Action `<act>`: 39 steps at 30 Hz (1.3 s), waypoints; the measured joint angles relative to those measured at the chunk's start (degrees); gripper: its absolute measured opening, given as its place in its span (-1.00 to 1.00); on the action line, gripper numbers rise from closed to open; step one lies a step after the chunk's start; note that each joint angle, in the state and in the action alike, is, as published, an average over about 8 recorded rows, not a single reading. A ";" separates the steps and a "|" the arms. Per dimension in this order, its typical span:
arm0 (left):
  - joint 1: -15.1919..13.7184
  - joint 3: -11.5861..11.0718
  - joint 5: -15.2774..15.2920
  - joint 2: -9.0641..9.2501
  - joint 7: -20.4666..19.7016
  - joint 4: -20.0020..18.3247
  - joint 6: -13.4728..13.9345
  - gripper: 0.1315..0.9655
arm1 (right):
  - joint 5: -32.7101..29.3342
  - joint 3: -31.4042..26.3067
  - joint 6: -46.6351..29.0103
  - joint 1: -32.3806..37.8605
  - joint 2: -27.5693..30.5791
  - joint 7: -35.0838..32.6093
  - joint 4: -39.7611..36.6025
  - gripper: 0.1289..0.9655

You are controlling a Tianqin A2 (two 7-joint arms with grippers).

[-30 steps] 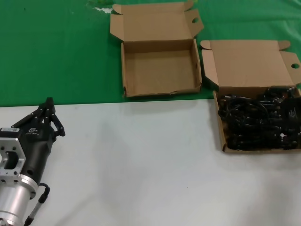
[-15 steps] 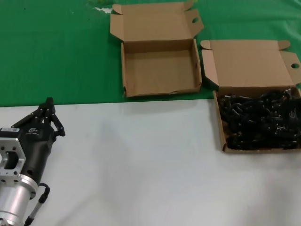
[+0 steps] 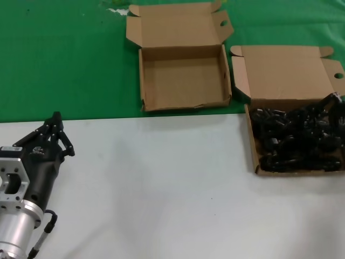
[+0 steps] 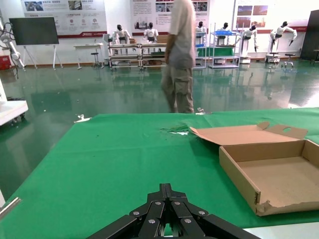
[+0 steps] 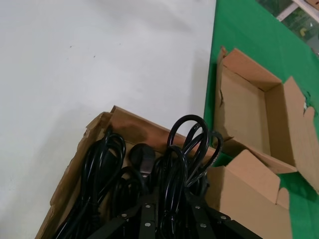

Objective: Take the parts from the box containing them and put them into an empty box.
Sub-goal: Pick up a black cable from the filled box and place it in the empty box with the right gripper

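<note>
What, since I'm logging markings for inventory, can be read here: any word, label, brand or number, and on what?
Left gripper: a small pale logo on its black body, too blurred to read.
Wall posters behind the green table: headings and print too small to read.
Empty box and box holding the cables: plain cardboard, no print visible.
Nothing legible anywhere.
</note>
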 joint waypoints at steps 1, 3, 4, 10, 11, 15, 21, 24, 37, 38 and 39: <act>0.00 0.00 0.00 0.00 0.00 0.00 0.00 -0.98 | 0.05 -0.02 -0.30 -0.52 0.49 1.37 1.78 -0.75; 0.00 0.00 0.00 0.00 0.00 0.00 0.00 -0.98 | 0.23 0.01 -0.85 -1.49 1.43 4.12 5.24 -0.78; 0.00 0.00 0.00 0.00 0.00 0.00 0.00 -0.98 | 0.35 0.05 -1.07 -1.87 1.82 5.40 6.74 -0.78; 0.00 0.00 0.00 0.00 0.00 0.00 0.00 -0.98 | 1.74 0.83 -1.81 -2.99 3.03 13.07 14.46 -0.78; 0.00 0.00 0.00 0.00 0.00 0.00 0.00 -0.98 | 2.05 1.02 -1.77 -2.97 2.96 14.18 15.52 -0.78; 0.00 0.00 0.00 0.00 0.00 0.00 0.00 -0.98 | 3.21 1.66 -0.91 -2.45 1.77 17.30 18.74 -0.78; 0.00 0.00 0.00 0.00 0.00 0.00 0.00 -0.98 | 4.27 1.83 1.69 -0.91 -2.31 17.61 20.55 -0.78; 0.00 0.00 0.00 0.00 0.00 0.00 0.00 -0.98 | 4.50 1.58 3.13 -0.12 -4.95 16.65 20.16 -0.78; 0.00 0.00 0.00 0.00 0.00 0.00 0.00 -0.98 | 4.79 1.44 11.07 7.36 -19.29 3.32 1.45 -0.78; 0.00 0.00 0.00 0.00 0.00 0.00 0.00 -0.98 | 4.79 1.57 11.91 8.06 -20.39 1.87 -0.67 -0.78; 0.00 0.00 0.00 0.00 0.00 0.00 0.00 -0.98 | 4.78 1.69 12.79 8.67 -21.40 0.51 -2.66 -0.78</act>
